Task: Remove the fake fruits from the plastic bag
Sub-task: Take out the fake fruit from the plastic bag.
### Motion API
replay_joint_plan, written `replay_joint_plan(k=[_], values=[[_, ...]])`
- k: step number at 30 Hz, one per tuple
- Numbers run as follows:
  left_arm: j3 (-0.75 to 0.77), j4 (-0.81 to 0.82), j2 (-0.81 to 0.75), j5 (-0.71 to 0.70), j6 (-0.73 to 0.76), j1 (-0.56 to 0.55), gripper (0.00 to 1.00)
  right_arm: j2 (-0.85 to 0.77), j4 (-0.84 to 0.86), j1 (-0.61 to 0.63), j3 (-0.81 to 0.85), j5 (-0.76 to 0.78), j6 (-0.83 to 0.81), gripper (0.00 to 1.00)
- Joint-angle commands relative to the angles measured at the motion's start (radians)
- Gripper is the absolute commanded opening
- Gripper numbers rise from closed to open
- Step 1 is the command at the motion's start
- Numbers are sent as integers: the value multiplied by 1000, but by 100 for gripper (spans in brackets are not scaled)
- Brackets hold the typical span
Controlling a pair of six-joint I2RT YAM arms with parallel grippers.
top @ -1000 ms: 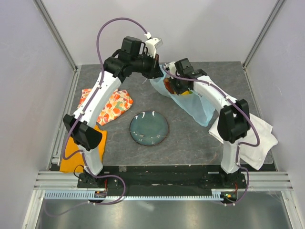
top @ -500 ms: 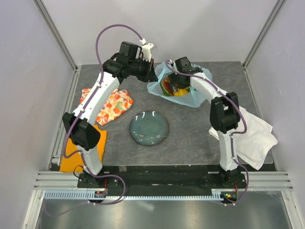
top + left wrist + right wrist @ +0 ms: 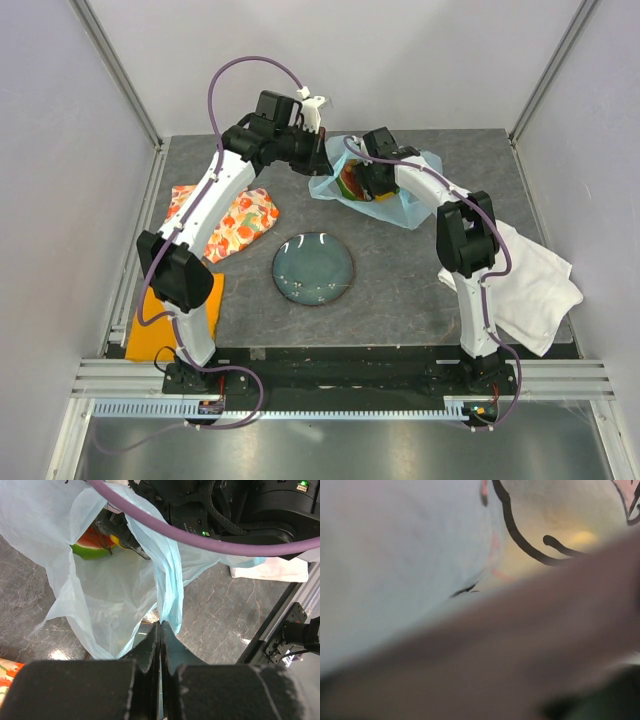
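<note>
The light-blue plastic bag (image 3: 402, 198) lies bunched at the back of the table. My left gripper (image 3: 321, 166) is shut on its rim and holds the mouth open; in the left wrist view the jaws pinch the blue film (image 3: 161, 625). Inside the bag (image 3: 105, 595) a red-green watermelon slice (image 3: 89, 547) shows, with a bit of yellow fruit (image 3: 115, 540) beside it. My right gripper (image 3: 363, 184) reaches into the bag's mouth among the fruits (image 3: 352, 181), and its dark fingers (image 3: 131, 544) are near the slice. The right wrist view shows only the printed bag wall (image 3: 420, 540) and a brownish blur (image 3: 520, 655), so its jaws are hidden.
A dark round plate (image 3: 313, 268) sits at mid table. An orange-floral cloth (image 3: 240, 220) lies to the left, with an orange sheet (image 3: 150, 312) nearer the front. A white cloth (image 3: 530, 290) covers the right side. Frame posts stand at the corners.
The bag, stretched toward the front right a second ago, has bunched up at the back. My right arm has moved lower in the bag's mouth. The left gripper has kept its hold.
</note>
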Motion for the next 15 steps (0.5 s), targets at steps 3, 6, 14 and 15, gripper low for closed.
replay_joint_plan(k=[3,6,14,15], values=[[3,26,-14,7,-19,10,1,-128,-75,7,-12,-48,-20,30],[17,26,7,16,-22,21,2,-274,-127,5,-30,-89,-38,23],[83,42,60,54,-36,51,2,-623,-147,13,-191,-318,-90,17],[89,42,61,57,-34,51,2,-670,-144,16,-207,-352,-93,16]])
